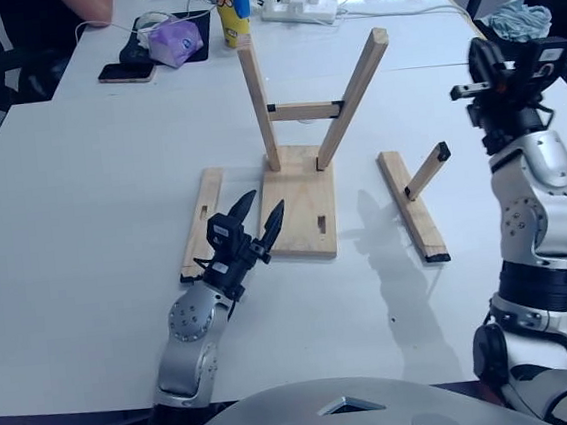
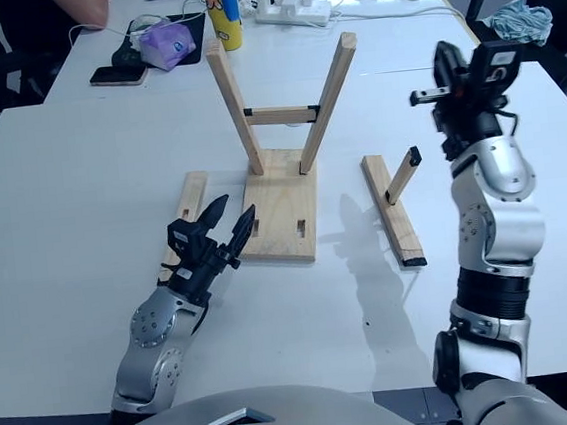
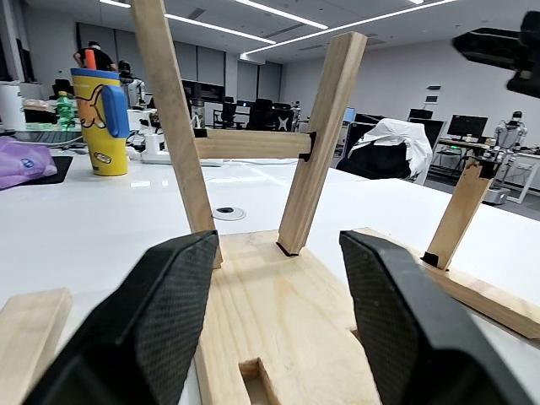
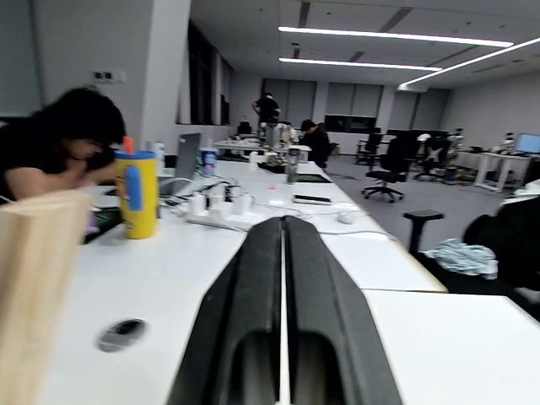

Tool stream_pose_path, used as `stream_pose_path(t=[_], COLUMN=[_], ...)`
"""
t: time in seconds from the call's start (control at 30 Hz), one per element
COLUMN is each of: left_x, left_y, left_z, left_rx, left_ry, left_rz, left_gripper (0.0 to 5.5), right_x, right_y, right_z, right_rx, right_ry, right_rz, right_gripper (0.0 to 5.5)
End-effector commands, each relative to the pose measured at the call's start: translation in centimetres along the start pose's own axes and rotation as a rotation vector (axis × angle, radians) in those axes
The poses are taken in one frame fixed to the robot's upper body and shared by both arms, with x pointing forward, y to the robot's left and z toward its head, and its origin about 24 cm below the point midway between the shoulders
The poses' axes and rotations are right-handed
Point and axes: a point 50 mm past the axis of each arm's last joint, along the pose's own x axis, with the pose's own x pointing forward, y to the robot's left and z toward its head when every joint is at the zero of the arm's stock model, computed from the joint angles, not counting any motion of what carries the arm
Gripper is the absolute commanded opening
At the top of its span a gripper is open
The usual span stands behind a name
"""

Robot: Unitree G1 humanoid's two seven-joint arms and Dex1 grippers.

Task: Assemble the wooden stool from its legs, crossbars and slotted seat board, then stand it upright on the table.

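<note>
Left eye view: perhaps four legs

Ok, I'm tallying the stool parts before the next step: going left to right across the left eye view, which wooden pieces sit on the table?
A loose slat → seat board with the upright leg frame standing on it → second slat carrying a short tilted leg.

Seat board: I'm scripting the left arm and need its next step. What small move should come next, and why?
Probably ease the left gripper forward to close on the seat board: its fingers are open and empty, with the board's near edge just ahead.
</note>
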Motion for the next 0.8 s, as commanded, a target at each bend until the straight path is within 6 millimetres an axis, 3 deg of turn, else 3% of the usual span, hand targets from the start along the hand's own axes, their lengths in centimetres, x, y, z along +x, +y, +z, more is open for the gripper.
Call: stream_pose_path(t=[0.03, 0.1, 0.3, 0.43, 0.57, 0.8], left_x=[-0.3, -0.4, -0.8, -1.2, -1.6, -1.3], left_y=[-0.4, -0.5, -0.7, -1.3, -1.6, -1.2], left_z=[-0.2, -0.1, -0.1, 0.3, 0.0, 0.0], left_rx=[-0.004, -0.006, -0.006, -0.014, -0.012, -0.004], left_ry=[0.000, -0.006, -0.018, -0.026, -0.004, -0.004], left_rz=[0.029, 0.049, 0.103, 0.125, 0.131, 0.120], left_gripper=[2.67, 2.67, 2.67, 2.67, 2.67, 2.67], right_x=[-2.6, -4.1, -7.2, -7.3, -7.6, -7.0], right_y=[-3.0, -3.1, -1.7, -2.1, -0.8, 0.3], right_z=[-4.4, -6.3, -8.8, -8.7, -8.5, -7.7], right_rx=[-0.124, -0.138, -0.087, -0.097, -0.074, 0.046], right_ry=[0.258, 0.380, 0.664, 0.745, 0.812, 0.834], right_rz=[-0.029, 0.044, 0.218, 0.261, 0.357, 0.377], right_gripper=[0.01, 0.21, 1.02, 1.52, 2.13, 3.02])
